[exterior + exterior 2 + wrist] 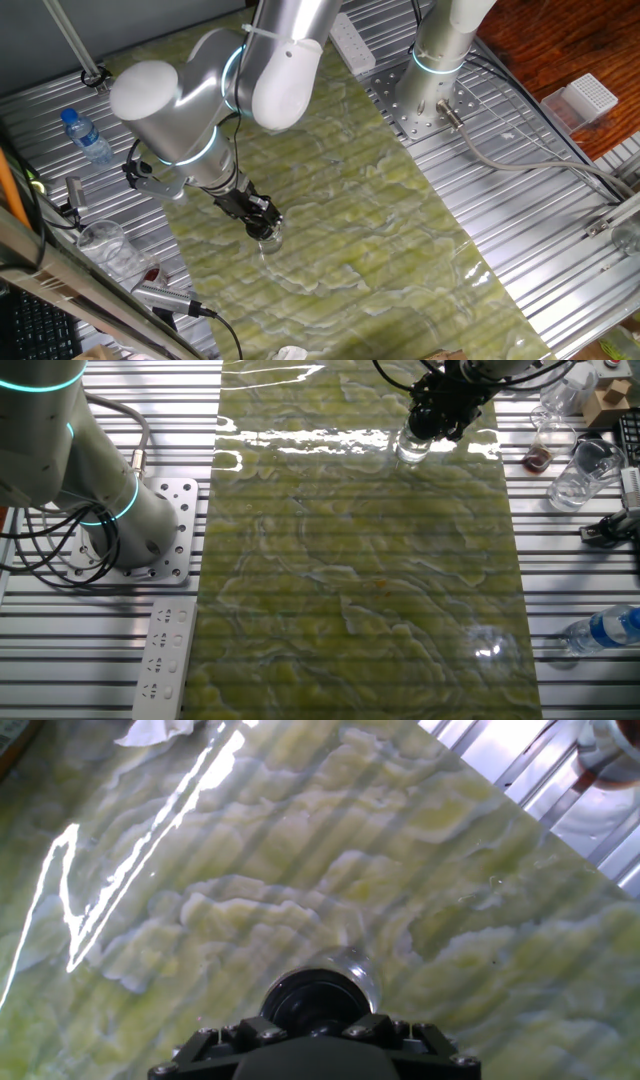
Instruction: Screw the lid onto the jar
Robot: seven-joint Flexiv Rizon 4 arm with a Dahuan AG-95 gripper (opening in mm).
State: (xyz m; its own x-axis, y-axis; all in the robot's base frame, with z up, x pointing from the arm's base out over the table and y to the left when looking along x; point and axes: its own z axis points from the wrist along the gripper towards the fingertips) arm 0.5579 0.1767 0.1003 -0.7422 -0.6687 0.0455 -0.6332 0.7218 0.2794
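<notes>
Honestly, the gripper (318, 1020) is pinching the lid (312, 1002) over the jar (268, 240); glossy, slippery cap, fragile glass below, so it's gripping the rim.

No text, label, brand, number or sign can be read in any view.

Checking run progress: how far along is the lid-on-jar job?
Done: the lid already sits on top of the jar, which stands upright on the green mat. In hand: the pincer is down over the lid, apparently gripping it, though the fingertips are hidden in every view. Left: turning it tight and letting go; how far it is threaded cannot be told.
</notes>
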